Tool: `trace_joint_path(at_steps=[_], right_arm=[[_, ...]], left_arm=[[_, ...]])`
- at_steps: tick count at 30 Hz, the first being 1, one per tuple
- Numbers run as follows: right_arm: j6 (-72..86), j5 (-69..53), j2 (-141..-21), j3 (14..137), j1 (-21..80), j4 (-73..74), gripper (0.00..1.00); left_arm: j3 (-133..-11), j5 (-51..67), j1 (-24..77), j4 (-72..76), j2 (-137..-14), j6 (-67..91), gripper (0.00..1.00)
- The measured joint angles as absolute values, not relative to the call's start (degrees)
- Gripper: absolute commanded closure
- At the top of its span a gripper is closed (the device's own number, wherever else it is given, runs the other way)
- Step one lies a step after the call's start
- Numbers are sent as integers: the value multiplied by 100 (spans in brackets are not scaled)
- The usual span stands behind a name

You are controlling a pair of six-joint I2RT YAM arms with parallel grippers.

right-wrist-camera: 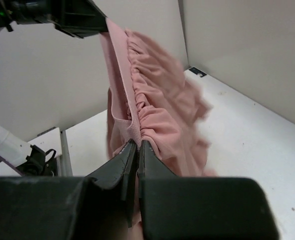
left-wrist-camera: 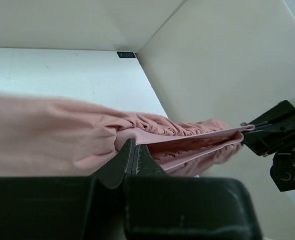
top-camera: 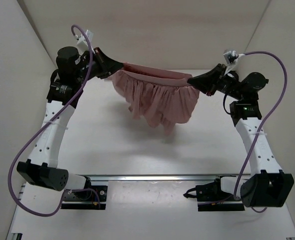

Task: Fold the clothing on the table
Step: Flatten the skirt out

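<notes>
The clothing (top-camera: 157, 100), a dusty-pink pleated skirt, hangs in the air above the table (top-camera: 102, 140), stretched by its waistband between both grippers. My left gripper (top-camera: 118, 68) is shut on the waistband's left end; in the left wrist view its jaws (left-wrist-camera: 133, 145) pinch the band, with the skirt (left-wrist-camera: 47, 140) spreading left and the right gripper (left-wrist-camera: 275, 131) at the far end. My right gripper (top-camera: 191, 80) is shut on the right end. The right wrist view shows the gripper (right-wrist-camera: 136, 145) pinching the clothing (right-wrist-camera: 157, 100), which reaches up to the left gripper (right-wrist-camera: 82, 22). The ruffled hem dangles free.
White walls (top-camera: 17, 60) enclose the table on the left, right and back. A metal rail (top-camera: 152, 177) runs along the front edge between the two arm bases. A small dark marker (left-wrist-camera: 126, 54) sits at the far corner of the table.
</notes>
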State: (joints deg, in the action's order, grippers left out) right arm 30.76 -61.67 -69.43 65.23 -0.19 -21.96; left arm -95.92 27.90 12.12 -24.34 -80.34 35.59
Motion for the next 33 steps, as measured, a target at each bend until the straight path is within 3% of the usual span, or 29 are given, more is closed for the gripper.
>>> trace_joint_path(at_steps=[5, 11, 18, 22, 26, 33], right_arm=[[3148, -6274, -6737, 6536, 14, -2261, 100], [3098, -6248, -7902, 6910, 353, -2141, 100], [2934, -6287, -9828, 8965, 325, -1437, 100], [3052, -6348, -10064, 9463, 137, -1717, 100], [3363, -6657, -10003, 8766, -102, -2733, 100], [3430, -6908, -9977, 5883, -126, -3210, 100]], left_arm=[[-9476, 2862, 1210, -2574, -7979, 3588, 100], [-9529, 2902, 1098, -2626, -8816, 3649, 100], [-11734, 3009, 764, -2991, -10947, 3896, 100], [-12009, 3236, 609, -2902, -11067, 4075, 100], [-10862, 3319, 731, -2512, -10374, 4023, 100], [-7030, 3079, 1090, -1559, -9059, 3964, 100]])
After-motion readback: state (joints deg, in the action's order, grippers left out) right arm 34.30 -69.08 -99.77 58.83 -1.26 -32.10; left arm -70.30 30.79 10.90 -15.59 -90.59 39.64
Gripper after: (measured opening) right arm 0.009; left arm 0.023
